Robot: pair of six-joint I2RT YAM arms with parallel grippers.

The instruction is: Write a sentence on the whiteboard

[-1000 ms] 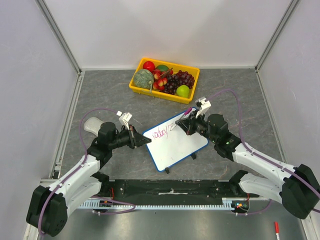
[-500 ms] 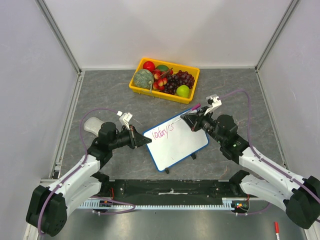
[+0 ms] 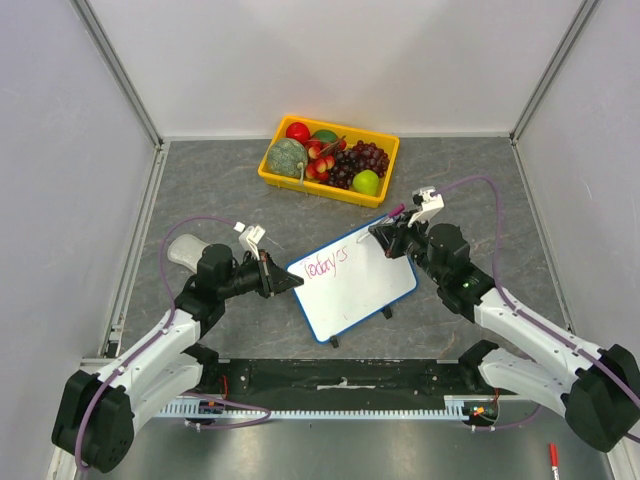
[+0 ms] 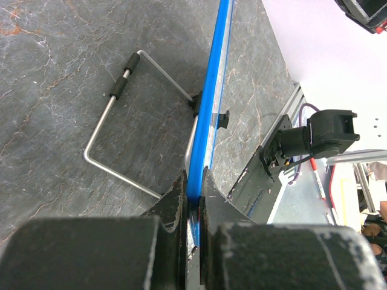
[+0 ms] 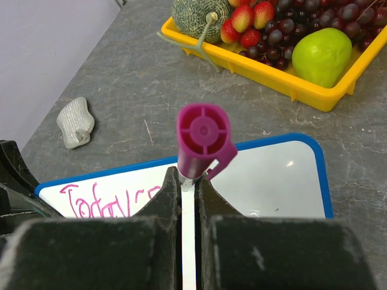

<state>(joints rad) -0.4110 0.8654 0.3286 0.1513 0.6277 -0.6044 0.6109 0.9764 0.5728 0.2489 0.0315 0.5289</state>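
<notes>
The whiteboard (image 3: 355, 290) stands tilted in the middle of the table, blue-rimmed. The sentence (image 3: 325, 264) reads "Today's" in pink at its upper left. My left gripper (image 3: 287, 283) is shut on the board's left edge; the left wrist view shows the blue rim (image 4: 210, 109) pinched between the jaws (image 4: 193, 188). My right gripper (image 3: 390, 238) is shut on a white marker with a magenta end cap (image 5: 202, 136), at the board's far right corner. The right wrist view shows the board (image 5: 278, 178) and the writing (image 5: 109, 202) beneath the marker.
A yellow fruit basket (image 3: 380, 195) stands behind the board, close to the right gripper. A grey cloth lump (image 3: 185, 250) lies by the left arm. The board's wire stand (image 4: 115, 133) rests on the table. A red marker (image 3: 552, 458) lies at the front right, off the table.
My right gripper has moved with the marker slightly up and to the right. The left gripper and board have not moved.
</notes>
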